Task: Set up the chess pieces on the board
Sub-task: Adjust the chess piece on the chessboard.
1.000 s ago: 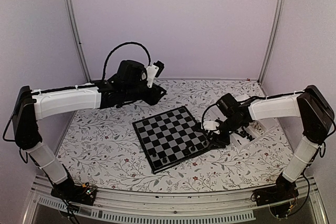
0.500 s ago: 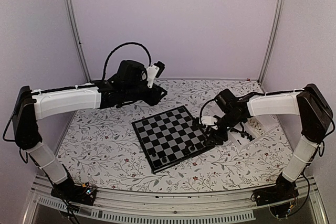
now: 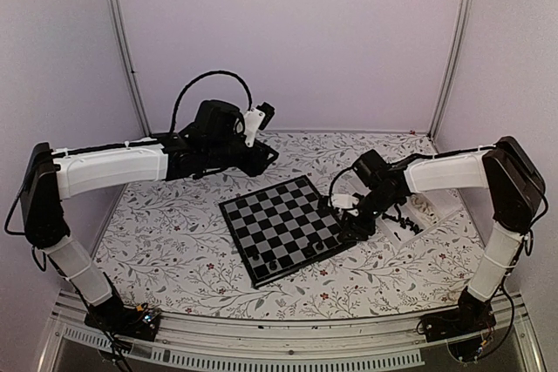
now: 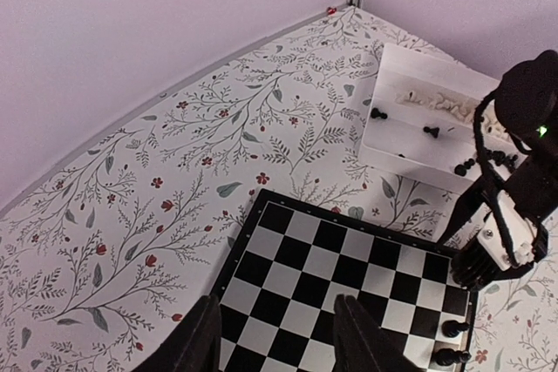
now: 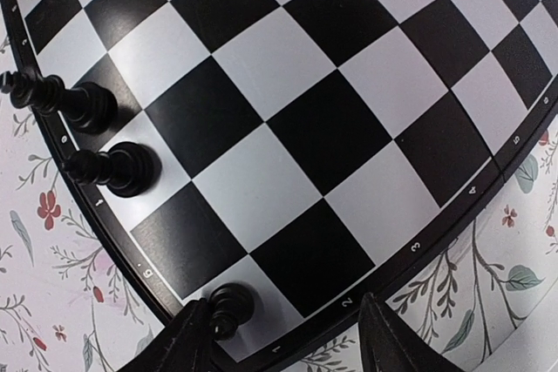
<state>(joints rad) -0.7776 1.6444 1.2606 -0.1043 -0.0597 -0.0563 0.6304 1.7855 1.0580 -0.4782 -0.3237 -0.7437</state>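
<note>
The board [image 3: 283,228] lies in the middle of the table. A few black chess pieces [image 3: 311,250] stand along its near right edge. In the right wrist view the board [image 5: 288,84] fills the frame, with black pieces [image 5: 118,168] on the edge squares. One black piece [image 5: 228,307] stands on the corner square right beside my left finger [image 5: 187,337]. My right gripper [image 5: 288,337] is open and low over that corner [image 3: 356,231]. My left gripper [image 3: 267,152] is open and empty, held high beyond the board's far corner [image 4: 279,337].
A white tray [image 4: 392,141] lies right of the board [image 4: 349,267], holding loose black pieces [image 4: 431,131] and cream pieces [image 4: 436,102]. It also shows in the top view [image 3: 432,206]. The right arm [image 4: 514,206] stands between tray and board. Walls close the back and sides.
My right wrist has shifted a little left and back, along the board's right edge. The left arm has not moved.
</note>
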